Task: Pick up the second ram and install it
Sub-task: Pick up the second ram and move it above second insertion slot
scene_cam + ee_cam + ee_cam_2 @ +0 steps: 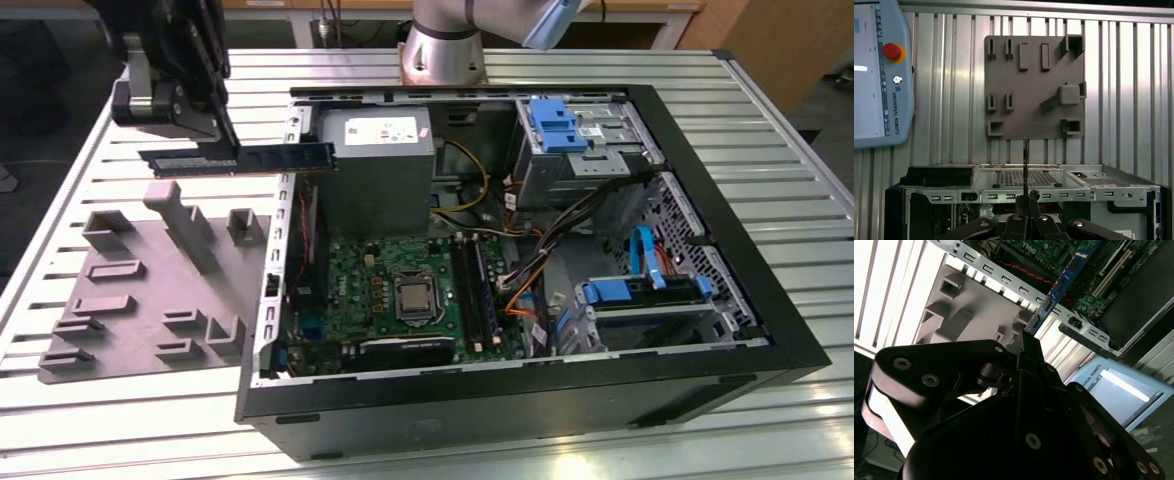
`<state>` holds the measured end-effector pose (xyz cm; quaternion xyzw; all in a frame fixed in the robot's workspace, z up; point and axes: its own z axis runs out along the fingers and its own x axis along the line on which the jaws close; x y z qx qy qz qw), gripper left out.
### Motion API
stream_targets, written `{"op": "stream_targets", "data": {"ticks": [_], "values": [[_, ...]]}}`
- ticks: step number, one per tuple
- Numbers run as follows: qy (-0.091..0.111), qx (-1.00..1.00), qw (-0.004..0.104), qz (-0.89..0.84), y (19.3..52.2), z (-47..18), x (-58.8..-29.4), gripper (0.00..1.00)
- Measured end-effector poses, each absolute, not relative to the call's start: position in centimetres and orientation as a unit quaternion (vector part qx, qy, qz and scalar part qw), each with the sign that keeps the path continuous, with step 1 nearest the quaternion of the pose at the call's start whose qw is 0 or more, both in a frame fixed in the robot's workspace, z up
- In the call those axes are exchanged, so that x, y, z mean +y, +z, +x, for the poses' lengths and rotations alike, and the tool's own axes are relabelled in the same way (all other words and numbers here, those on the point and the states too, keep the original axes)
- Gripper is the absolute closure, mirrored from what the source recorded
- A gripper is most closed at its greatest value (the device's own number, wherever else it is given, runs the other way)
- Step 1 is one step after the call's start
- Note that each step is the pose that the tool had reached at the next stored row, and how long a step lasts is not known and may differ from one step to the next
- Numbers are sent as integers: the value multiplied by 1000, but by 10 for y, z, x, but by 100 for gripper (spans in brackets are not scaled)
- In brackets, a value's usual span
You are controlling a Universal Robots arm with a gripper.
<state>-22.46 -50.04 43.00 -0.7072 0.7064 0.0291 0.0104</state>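
Noted on the slatted metal table (801, 150): an open computer case (534, 415) lying on its side with the motherboard (387, 290) exposed. Beside it, towards the exterior view's left, a grey tray (134, 300) of raised blocks.

Found the gripper (214, 142) raised above the table, over the strip between tray and case. Closed on the second ram (287, 153), clamped across its two flat faces. Grip set off-centre, nearer the end away from the case. Held clear of every surface, roughly level, with the longer free end pointing towards the case. Same hold confirmed in both wrist views: the second ram (1059, 285) projecting straight out from between the closed fingers, and seen edge-on as a thin dark line (1025, 160) above the case frame.

Handling assessment of the second ram: judged light, thin and stiff, with little tendency to sag or swing from an off-centre hold. Judged fragile at the chips and along the contact edge. Best taken by the flat faces or short ends with modest squeeze, and kept square to avoid twisting.
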Motion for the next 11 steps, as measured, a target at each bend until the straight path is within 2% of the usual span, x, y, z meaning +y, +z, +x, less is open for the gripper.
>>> {"op": "stream_targets", "data": {"ticks": [11], "values": [[29,706,10,-707,430,-209,-500,89]]}}
